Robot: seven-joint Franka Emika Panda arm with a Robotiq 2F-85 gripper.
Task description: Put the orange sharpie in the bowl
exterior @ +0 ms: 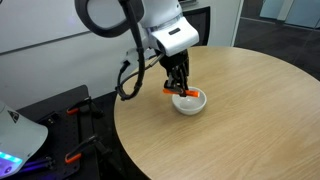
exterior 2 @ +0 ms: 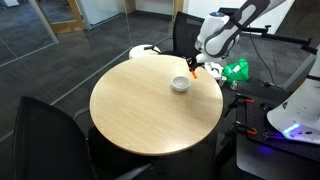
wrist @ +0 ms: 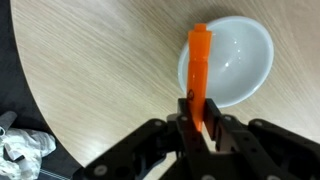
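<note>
Over white bowl [wrist: 238,60], slim orange sharpie [wrist: 198,70]

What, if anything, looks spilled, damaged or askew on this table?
Nothing stands out. The hand is shut on the orange sharpie, whose free end reaches over the rim of the white bowl. The bowl sits upright on the round table with nothing spilled. The pen does not touch the rim.

Orange sharpie [wrist: 199,68] over white bowl [wrist: 252,70]
</note>
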